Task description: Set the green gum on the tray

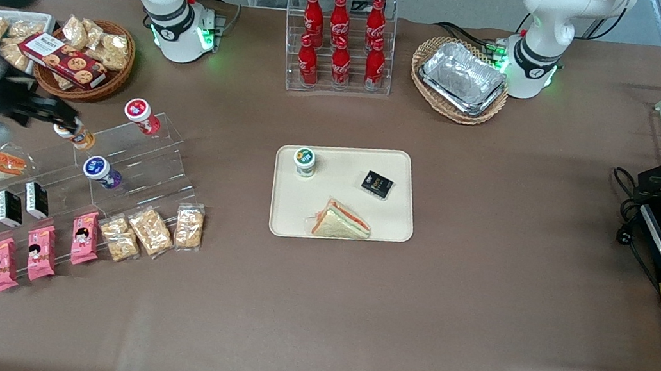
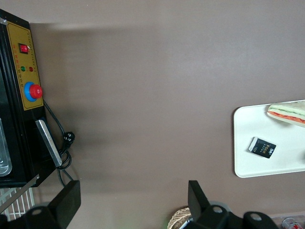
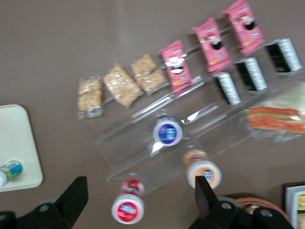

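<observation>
The green gum (image 1: 305,161), a small white canister with a green-and-white lid, stands upright on the cream tray (image 1: 390,220), in the corner toward the working arm's end. It also shows in the right wrist view as the green gum (image 3: 10,170) on the tray (image 3: 16,138). My gripper (image 1: 59,112) hangs open above the clear acrylic step shelf (image 1: 133,164), far from the tray toward the working arm's end. Nothing is between the fingers of my gripper (image 3: 139,185). Below it stands the red-lidded canister (image 3: 127,206), and the orange-lidded canister (image 3: 204,172) is by one finger.
A sandwich (image 1: 340,220) and a small black packet (image 1: 378,184) also lie on the tray. The shelf holds a purple-lidded canister (image 1: 99,171), black packets, pink packets and cracker packs. A snack basket (image 1: 86,57), a cola bottle rack (image 1: 341,41) and a foil tray in a wicker basket (image 1: 461,78) stand farther back.
</observation>
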You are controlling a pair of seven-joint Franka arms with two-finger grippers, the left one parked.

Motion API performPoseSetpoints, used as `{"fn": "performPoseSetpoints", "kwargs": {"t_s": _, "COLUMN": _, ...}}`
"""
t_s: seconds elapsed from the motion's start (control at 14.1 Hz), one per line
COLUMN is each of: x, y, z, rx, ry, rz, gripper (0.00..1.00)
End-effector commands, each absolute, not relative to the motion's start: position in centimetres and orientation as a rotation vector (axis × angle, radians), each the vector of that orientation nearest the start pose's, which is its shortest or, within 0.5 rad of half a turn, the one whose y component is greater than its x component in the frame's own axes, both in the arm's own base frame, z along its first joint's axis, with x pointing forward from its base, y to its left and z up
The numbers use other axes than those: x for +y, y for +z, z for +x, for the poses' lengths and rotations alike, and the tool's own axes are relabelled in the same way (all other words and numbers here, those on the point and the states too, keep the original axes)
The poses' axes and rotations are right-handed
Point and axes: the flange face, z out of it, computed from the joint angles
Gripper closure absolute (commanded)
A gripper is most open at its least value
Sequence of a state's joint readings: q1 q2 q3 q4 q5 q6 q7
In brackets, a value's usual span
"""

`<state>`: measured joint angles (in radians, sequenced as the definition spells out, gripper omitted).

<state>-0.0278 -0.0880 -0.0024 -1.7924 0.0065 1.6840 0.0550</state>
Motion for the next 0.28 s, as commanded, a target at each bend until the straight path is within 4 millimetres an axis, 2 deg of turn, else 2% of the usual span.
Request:
{"fn": "performPoseSetpoints", "kwargs": {"t_s": 0.0, "x": -5.7, "y": 60.0, "z": 51.3, "rx": 0.161, "ry": -0.007, "rz": -3.098, "gripper": 0.00}}
{"fn": "performPoseSetpoints", "kwargs": {"t_s": 0.07, "x": -6.7, "y": 60.2, "z": 51.2, "rx": 0.185, "ry": -0.012, "rz": -3.097, "gripper": 0.00}}
{"fn": "performPoseSetpoints", "kwargs": {"t_s": 0.21, "x": -6.9, "y": 60.4, "z": 50.9, "rx": 0.139, "ry": -0.018, "rz": -3.100, "gripper": 0.00}}
